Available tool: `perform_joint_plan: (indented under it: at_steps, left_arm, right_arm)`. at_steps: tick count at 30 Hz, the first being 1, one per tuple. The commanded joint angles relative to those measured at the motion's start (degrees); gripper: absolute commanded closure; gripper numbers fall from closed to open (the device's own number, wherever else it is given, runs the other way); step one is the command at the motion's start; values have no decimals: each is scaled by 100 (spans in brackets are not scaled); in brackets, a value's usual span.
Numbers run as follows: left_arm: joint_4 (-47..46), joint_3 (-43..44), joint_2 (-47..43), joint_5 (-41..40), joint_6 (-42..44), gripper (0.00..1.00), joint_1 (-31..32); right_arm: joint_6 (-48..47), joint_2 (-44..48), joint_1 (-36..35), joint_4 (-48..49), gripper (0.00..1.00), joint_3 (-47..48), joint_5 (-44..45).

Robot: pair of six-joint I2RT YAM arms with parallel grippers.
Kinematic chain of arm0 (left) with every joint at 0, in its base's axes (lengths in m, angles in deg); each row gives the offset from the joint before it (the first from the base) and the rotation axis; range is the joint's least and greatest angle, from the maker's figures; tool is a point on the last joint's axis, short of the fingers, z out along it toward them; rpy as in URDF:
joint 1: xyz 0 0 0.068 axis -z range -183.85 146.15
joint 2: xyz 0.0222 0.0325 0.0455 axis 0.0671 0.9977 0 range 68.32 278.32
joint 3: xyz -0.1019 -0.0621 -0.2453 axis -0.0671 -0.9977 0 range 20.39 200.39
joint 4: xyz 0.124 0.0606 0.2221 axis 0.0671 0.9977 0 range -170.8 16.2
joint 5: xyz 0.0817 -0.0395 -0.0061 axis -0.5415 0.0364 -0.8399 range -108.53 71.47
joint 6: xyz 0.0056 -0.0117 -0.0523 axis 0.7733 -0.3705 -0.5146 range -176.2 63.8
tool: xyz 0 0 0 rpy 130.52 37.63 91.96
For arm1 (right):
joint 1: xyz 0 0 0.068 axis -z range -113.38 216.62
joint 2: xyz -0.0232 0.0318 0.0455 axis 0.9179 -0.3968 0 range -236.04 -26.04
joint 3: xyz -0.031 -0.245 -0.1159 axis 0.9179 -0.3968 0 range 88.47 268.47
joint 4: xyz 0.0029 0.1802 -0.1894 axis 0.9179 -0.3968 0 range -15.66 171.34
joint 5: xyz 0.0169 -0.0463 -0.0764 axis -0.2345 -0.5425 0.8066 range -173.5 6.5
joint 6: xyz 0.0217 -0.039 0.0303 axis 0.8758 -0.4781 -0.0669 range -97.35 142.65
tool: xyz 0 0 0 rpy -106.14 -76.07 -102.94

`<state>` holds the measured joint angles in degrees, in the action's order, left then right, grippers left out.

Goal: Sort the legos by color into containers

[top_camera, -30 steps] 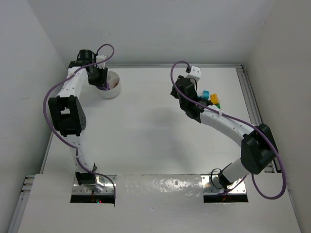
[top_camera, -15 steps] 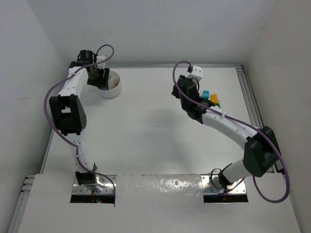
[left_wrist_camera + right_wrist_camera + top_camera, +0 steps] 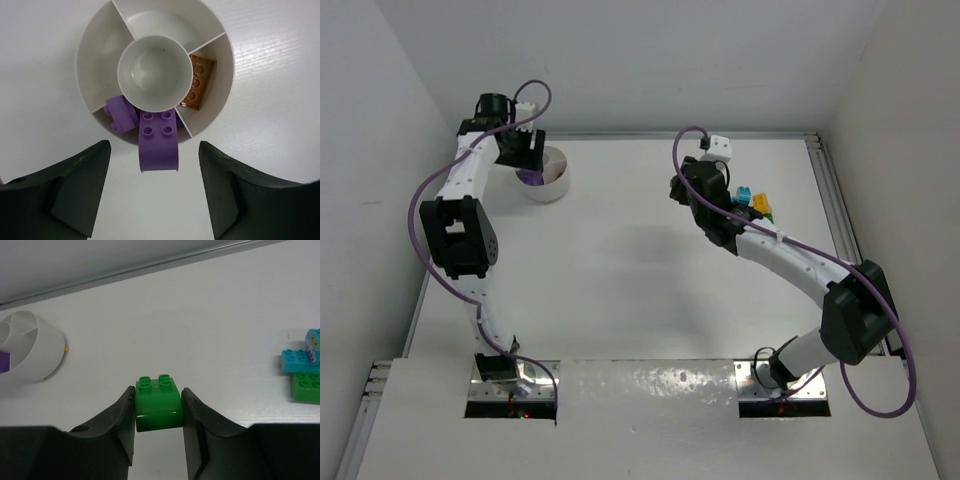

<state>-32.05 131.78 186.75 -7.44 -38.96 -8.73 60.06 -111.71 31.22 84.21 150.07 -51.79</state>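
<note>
The white bowl stands near the far left corner of the tabletop. One compartment holds an orange brick, and another holds a purple brick. A second purple brick overhangs the rim there, free of the left gripper, whose jaws stand wide and empty above it. The right gripper holds a green brick between narrow jaws, off toward the right. A teal brick, another green brick and a yellow brick wait near the far right edge. The sorting looks roughly half done.
</note>
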Motion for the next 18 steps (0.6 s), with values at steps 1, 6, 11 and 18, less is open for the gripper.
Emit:
perform_joint_plan:
  at_steps: [1, 6, 11, 18]
  left_arm:
    - [-68, 400, -241, 51, -115, 30, -30]
    - [-50, 690, -487, 375, -19, 32, -4]
    - [-348, -71, -1400, 911, 1288, 48, 425]
    - [-700, -1961, -2579, 2466, 3513, 39, 1288]
  right_arm:
    - [-374, 24, -46, 169, 100, 220, -594]
    - [-823, -82, -37, 108, 100, 343, -1403]
    - [-753, -292, 86, -655, 100, 817, -2088]
    - [-76, -688, -54, -657, 100, 1248, -3012]
